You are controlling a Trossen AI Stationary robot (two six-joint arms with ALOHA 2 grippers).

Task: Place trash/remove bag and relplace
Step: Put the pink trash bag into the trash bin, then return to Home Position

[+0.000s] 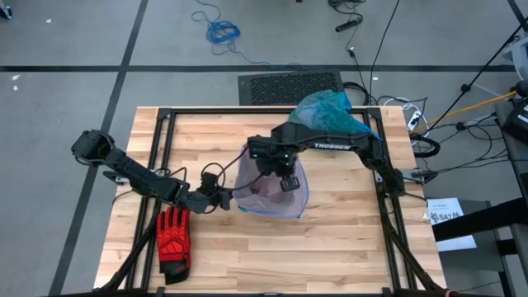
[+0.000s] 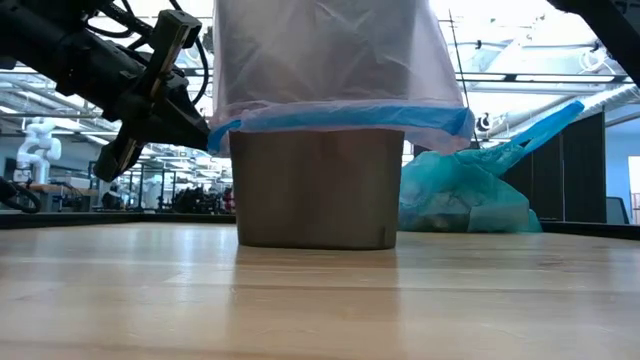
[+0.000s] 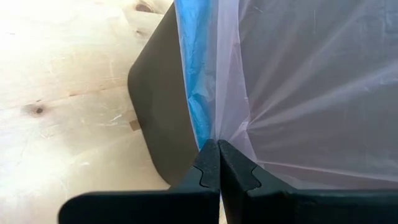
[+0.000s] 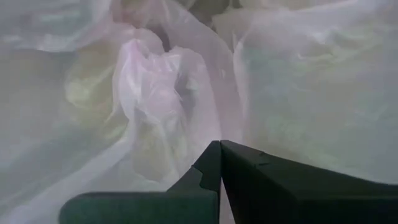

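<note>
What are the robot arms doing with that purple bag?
They are putting a new lilac bag on the bin. The left gripper is shut on the bag's blue rim at the bin's side. The right gripper is shut too, down inside the bag. The old teal bag sits at the table's far edge, already out of the bin. A red glove lies by the left arm.
</note>
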